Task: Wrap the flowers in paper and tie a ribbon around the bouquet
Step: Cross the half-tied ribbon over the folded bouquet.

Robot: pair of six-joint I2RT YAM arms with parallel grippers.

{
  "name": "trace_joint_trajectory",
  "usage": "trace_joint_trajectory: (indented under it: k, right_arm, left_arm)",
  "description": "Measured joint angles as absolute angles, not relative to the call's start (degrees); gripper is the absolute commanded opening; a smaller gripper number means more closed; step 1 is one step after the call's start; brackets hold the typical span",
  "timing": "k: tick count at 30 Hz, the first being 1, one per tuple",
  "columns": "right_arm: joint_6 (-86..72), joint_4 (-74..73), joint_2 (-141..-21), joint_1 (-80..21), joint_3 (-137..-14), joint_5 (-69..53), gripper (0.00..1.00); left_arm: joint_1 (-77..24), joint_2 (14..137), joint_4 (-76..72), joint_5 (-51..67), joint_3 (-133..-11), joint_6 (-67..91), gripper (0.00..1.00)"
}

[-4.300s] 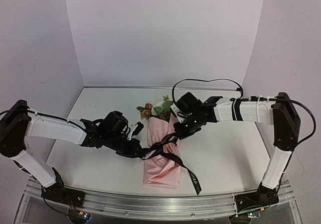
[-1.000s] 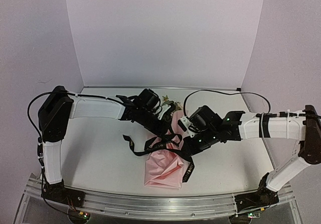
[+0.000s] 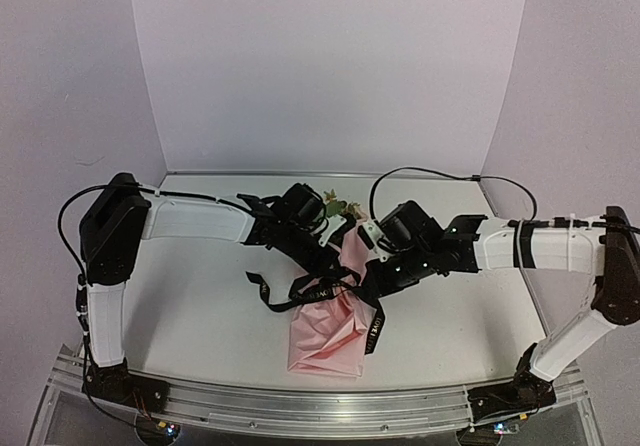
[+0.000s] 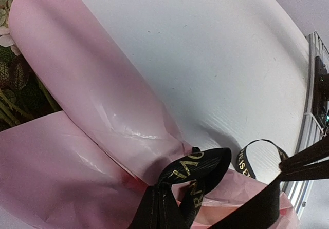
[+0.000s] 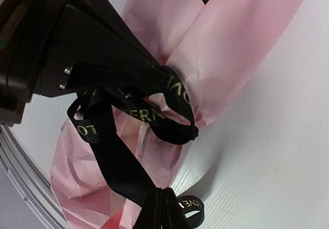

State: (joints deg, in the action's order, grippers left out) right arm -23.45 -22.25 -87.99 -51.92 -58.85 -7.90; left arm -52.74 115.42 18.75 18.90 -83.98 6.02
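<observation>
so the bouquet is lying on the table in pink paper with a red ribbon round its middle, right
Not quite. The ribbon is black with gold lettering, not red, as the right wrist view shows plainly. The rest stands: the bouquet lies on the table in pink paper, with the ribbon round its middle.

the paper (image 4: 92, 85) is thin and pale pink, faintly glossy, with fine creases. the ribbon (image 5: 118, 170) is matt black woven cloth with gold lettering. the desk (image 4: 205, 59) is smooth, matt white.
</observation>
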Motion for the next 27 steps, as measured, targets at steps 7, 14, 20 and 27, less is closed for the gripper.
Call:
trace_joint_trajectory:
  k: [7,14,20,27]
  right_arm:
    - [-23.33,-16.35,-90.86,-51.03,-59.27,-9.43,0.00]
    - [-23.77,-9.46,-93.53,-50.87,-59.20,-7.01,0.00]
    - [-24.74,-3.91,-95.64,-50.87,-57.94,-2.58,0.00]
    - [-25.63,-0.06,-96.76,-50.87,-56.93,2.17,0.00]
  left_arm:
    - [-51.19,112.02,15.98,24.17,-81.88,7.36,0.00]
    - [-49.39,111.46,13.87,28.73,-80.60,9.49,0.00]
    - [-48.04,111.44,11.81,33.04,-78.54,12.40,0.00]
    - [-46.84,111.13,9.43,36.72,-76.14,15.76,0.00]
